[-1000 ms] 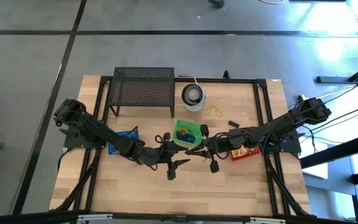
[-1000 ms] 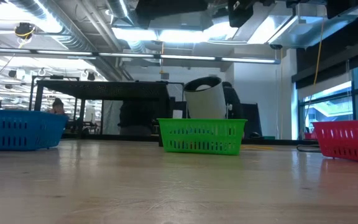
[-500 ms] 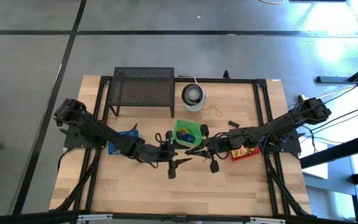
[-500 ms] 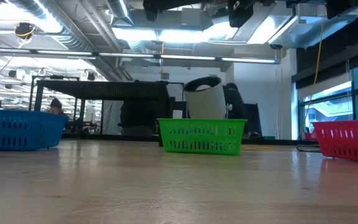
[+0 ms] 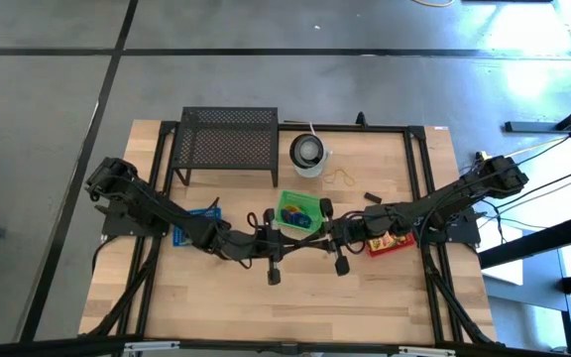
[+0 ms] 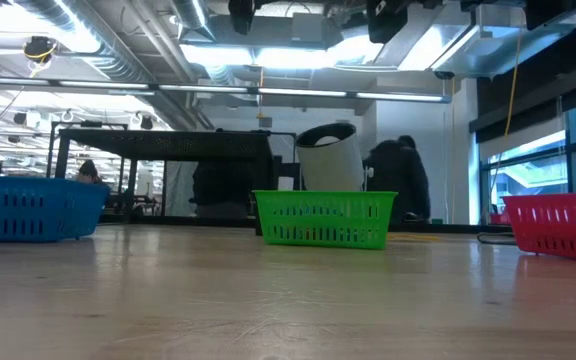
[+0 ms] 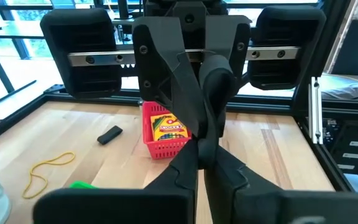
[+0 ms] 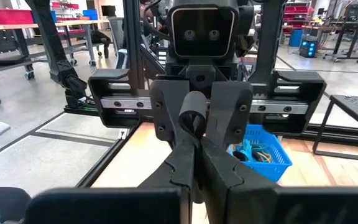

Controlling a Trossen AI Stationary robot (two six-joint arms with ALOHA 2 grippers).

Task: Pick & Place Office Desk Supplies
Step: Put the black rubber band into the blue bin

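I'm seeing ceiling lights point(image 6: 268, 52) glowing over the wooden table point(image 6: 288, 300), windows point(image 6: 568, 160) shining beside it, grey floor point(image 5: 48, 149) surrounding it

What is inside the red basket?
In the left wrist view, the red basket holds a yellow crayon box, standing above the rim. Anything deeper is hidden by the basket wall and the pincers in front.

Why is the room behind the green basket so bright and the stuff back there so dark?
Low view: ceiling lights glare behind the green basket, so the rack shows as a dark shape. High view: sunlight washes out the floor's top right corner.
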